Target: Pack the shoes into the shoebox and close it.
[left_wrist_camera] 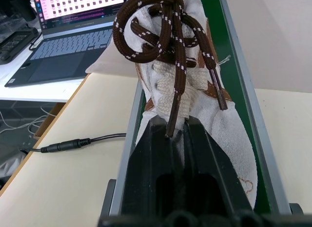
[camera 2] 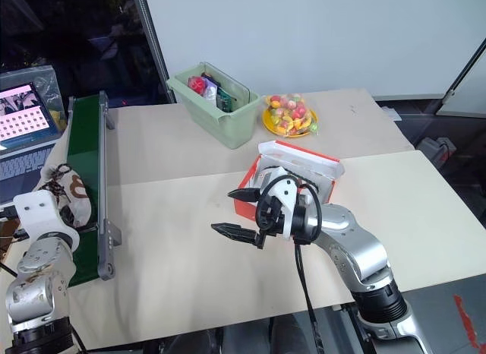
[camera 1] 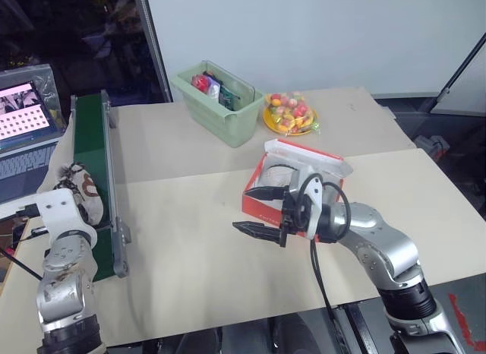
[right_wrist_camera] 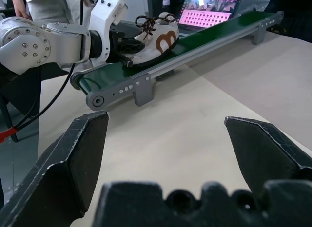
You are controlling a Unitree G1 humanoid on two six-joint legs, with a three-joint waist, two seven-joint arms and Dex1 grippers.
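A cream shoe [left_wrist_camera: 195, 90] with dark brown laces lies on the green conveyor belt [camera 1: 95, 141] at the table's left. My left gripper [left_wrist_camera: 175, 124] is shut on its upper, just below the lace knot; the right wrist view shows the same shoe [right_wrist_camera: 158, 34] in that grip. The red-orange shoebox [camera 1: 254, 206] stands open mid-table with its lid [camera 1: 311, 155] raised at the back. A pale shape with dark lacing [camera 1: 277, 174] lies inside it, partly hidden. My right gripper [camera 1: 243, 210] hangs open in front of the box, pointing toward the belt, with nothing between its fingers.
A light green bin [camera 1: 216, 103] with packets stands at the back. A yellow plate of small fruit [camera 1: 290, 115] sits beside it. A laptop [camera 1: 23, 118] is off the table's left edge. Bare tabletop [camera 1: 190, 255] lies between belt and box.
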